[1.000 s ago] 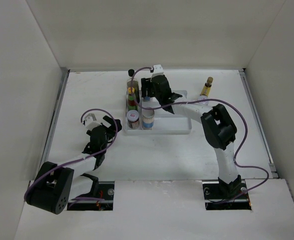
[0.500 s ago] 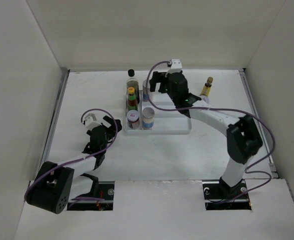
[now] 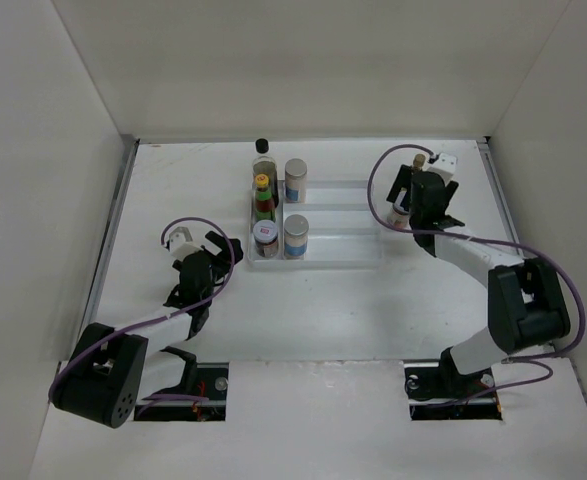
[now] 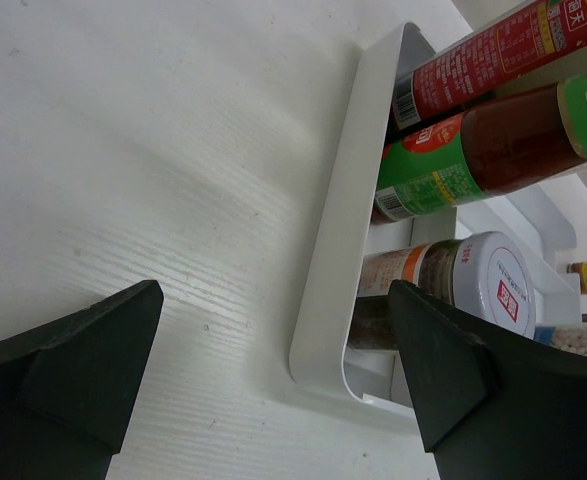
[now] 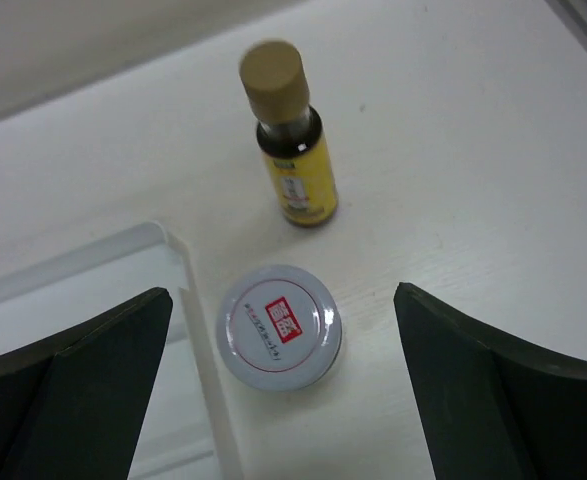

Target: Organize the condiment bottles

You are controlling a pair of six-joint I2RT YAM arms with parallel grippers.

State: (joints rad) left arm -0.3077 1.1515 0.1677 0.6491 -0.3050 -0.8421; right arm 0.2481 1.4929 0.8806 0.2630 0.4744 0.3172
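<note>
The white tray [image 3: 345, 255] holds a black-capped bottle [image 3: 263, 152], a red-green yellow-capped bottle [image 3: 263, 196], a short silver-lidded jar [image 3: 265, 238] and two blue-white cylinders [image 3: 295, 237] [image 3: 295, 180]. My right gripper [image 3: 409, 198] is open above another short silver-lidded jar [image 5: 279, 325], which stands on the table just right of the tray's end wall [image 5: 198, 330]. The slim amber bottle [image 5: 288, 150] stands upright just beyond that jar. My left gripper [image 4: 273, 290] is open and empty, low by the tray's near left corner [image 4: 323, 310], apart from it.
White walls close in the table on the left, back and right. In the left wrist view the red-green bottle [image 4: 493, 140] and the short jar [image 4: 453, 290] stand just inside the tray wall. The right arm's purple cable loops over the table's back right.
My right gripper has left a blue-white cylinder standing at the tray's back left and swung right, past the tray's end, to above the short jar. The left arm has not moved.
</note>
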